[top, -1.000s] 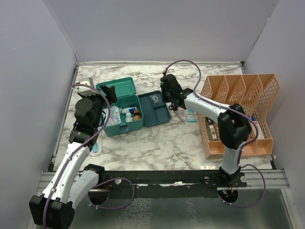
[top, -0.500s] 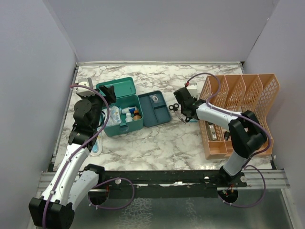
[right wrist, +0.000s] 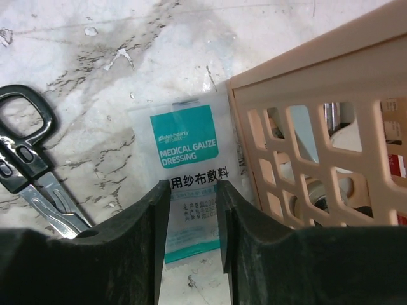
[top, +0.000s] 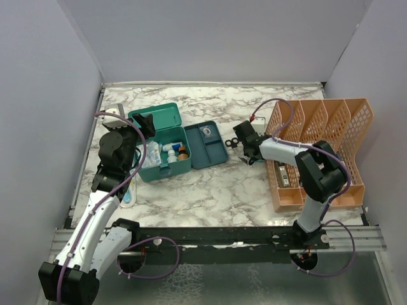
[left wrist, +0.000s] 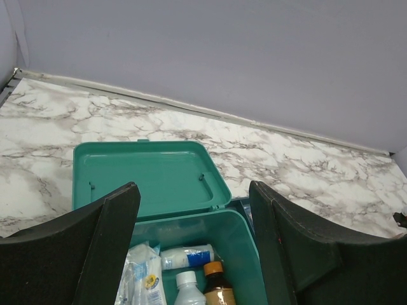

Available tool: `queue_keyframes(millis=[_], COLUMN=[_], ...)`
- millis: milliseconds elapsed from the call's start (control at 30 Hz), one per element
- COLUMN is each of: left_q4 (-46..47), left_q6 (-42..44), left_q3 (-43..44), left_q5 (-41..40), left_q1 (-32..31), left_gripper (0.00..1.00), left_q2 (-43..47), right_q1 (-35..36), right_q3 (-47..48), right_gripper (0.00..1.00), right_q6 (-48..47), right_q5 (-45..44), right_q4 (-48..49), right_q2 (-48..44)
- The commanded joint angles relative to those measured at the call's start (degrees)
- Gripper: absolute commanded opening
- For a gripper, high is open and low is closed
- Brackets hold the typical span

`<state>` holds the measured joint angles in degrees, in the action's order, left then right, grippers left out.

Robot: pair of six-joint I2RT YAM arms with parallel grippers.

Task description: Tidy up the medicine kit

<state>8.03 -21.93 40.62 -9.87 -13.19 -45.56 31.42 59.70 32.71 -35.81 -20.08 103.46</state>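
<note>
We see the left arm reaching forward, its left gripper [left wrist: 194, 190] hovering wide open and empty over the medicine kit [left wrist: 149, 175], which sits lid-up on the table's [top: 210, 184] left side. The right arm folds low. The right gripper [right wrist: 193, 187] points down, fingers narrowly parted, holding nothing, above a gauze packet [right wrist: 184, 143] (its print readable only from the wrist). Scissors [right wrist: 28, 159] lie left of the packet, and the orange rack [right wrist: 318, 127] crowds its right edge.

The gauze packet [right wrist: 186, 152] reads "MEDICAL GAUZE DRESSING" above Chinese characters.
</note>
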Motion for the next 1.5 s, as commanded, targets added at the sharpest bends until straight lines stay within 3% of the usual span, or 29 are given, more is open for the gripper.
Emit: queue_keyframes(millis=[0,133,400,800,933,1133,1233,1400,1467], left_q4=[0.13,0.10,-0.01,-0.03,-0.02,0.03,0.04,0.01,0.01], left_q6=[0.53,0.61,0.75,0.71,0.69,0.67,0.60,0.62,0.64], left_q3=[-0.19,-0.19,-0.19,-0.19,-0.19,-0.19,-0.19,-0.19,-0.18], left_q5=[0.05,-0.14,-0.24,-0.25,-0.18,-0.28,-0.07,-0.25,-0.24], left_q1=[0.18,0.18,0.18,0.18,0.18,0.18,0.21,0.18,0.18], left_gripper=[0.73,0.73,0.73,0.73,0.73,0.73,0.73,0.73,0.73], left_q2=[-0.15,-0.15,-0.15,-0.16,-0.19,-0.27,-0.39,-0.27,-0.36], right_q1=[-0.65,-0.68,-0.60,-0.66,-0.70,-1.46,-2.20,-2.42,-2.42], right_q3=[-1.18,-0.93,0.08,3.50,4.40,4.38,3.96,3.67,3.62], right_gripper=[0.33,0.30,0.33,0.36,0.43,0.45,0.40,0.15,0.10], right_q6=[-1.72,-5.22,-8.39,-6.14,-4.94,-3.34,-3.92,-4.36,-4.56], right_q5=[7.69,16.27,22.77,16.15,13.63,15.74,20.48,22.76,22.07], right_q4=[3.41,5.16,7.58,3.08,1.15,0.32,1.21,1.53,1.61], right_q2=[2.19,3.07,2.03,-1.23,0.67,2.86,3.12,2.89,2.13])
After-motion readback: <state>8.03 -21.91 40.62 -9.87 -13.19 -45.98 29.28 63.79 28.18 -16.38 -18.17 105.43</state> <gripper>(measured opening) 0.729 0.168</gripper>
